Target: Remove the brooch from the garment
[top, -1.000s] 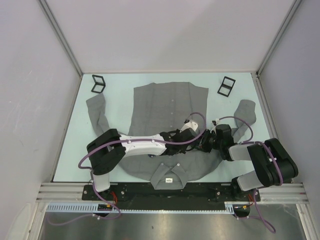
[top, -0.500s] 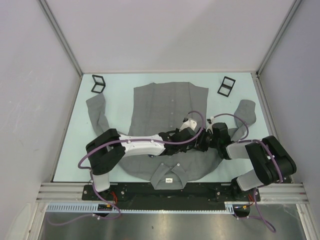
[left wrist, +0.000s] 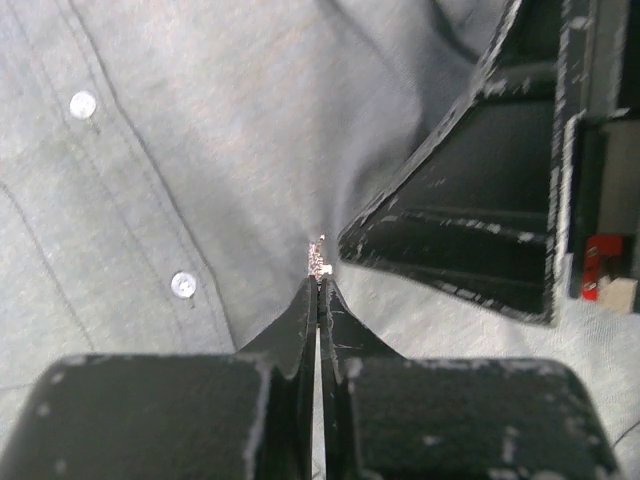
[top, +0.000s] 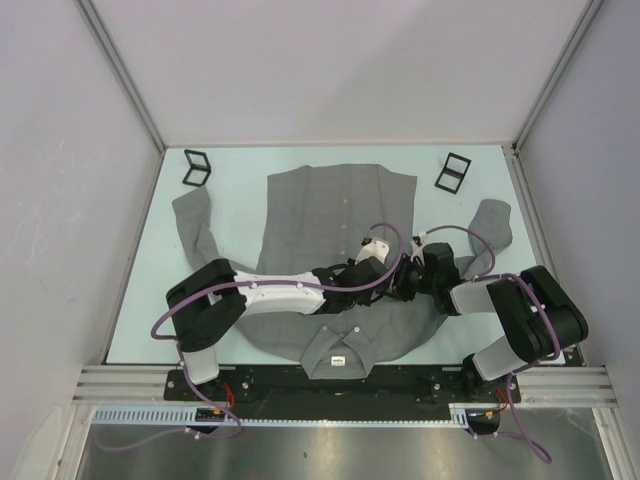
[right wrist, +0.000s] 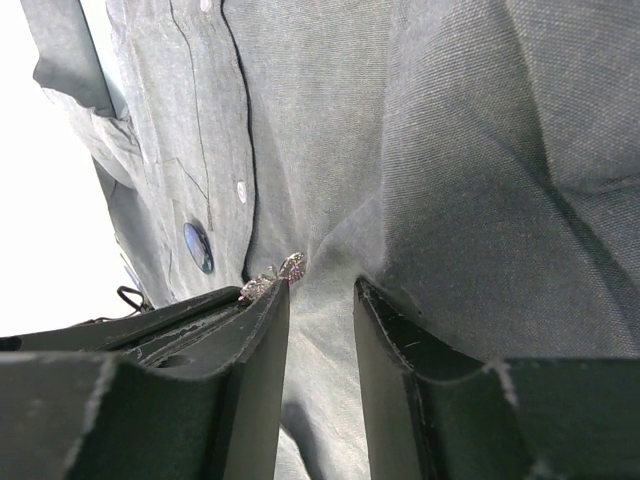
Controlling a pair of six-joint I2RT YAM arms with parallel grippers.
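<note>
left gripper [left wrist: 318, 288] closed at brooch [left wrist: 318, 258] on garment [left wrist: 200, 150]; right gripper [right wrist: 322, 292] parted.

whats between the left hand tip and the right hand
The brooch: a small sparkly piece at the shut left hand, close beside a finger of the right hand, on the grey garment. The left wrist view shows it.

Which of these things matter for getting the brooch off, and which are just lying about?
In the job: brooch; grey shirt it is pinned to; left fingers, closed with tips at the brooch; right fingers, open beside it.

Lying about: two small black frames, far left and far right, on the table.
</note>
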